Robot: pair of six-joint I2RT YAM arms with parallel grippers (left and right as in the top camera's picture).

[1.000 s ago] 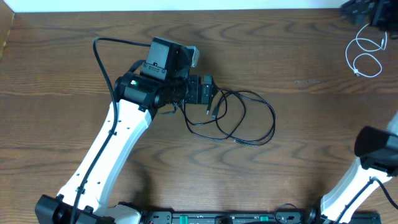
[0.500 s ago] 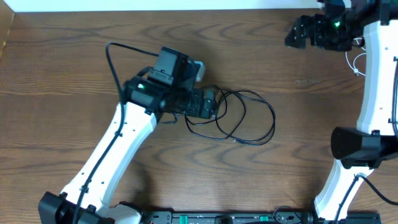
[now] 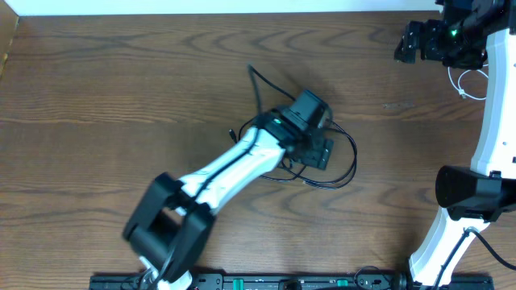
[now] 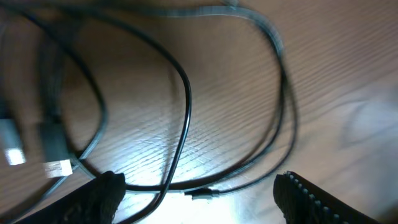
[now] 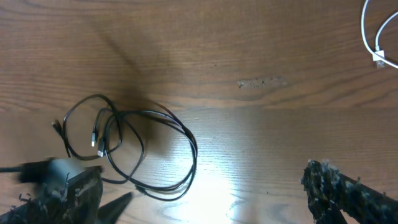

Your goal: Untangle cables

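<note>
Arm positions, revised.
Left gripper (image 3: pixel 320 151): swung right, from the black cable's (image 3: pixel 348 165) left edge to above its loops. Right gripper (image 3: pixel 409 48): moved leftward out of the far corner, past the white cable (image 3: pixel 470 81).

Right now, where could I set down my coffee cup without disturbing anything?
Bare: the table left of the arm, and the strip between the black cable and white cable. Crowded: centre under the left tool, and the corner by the right tool.
</note>
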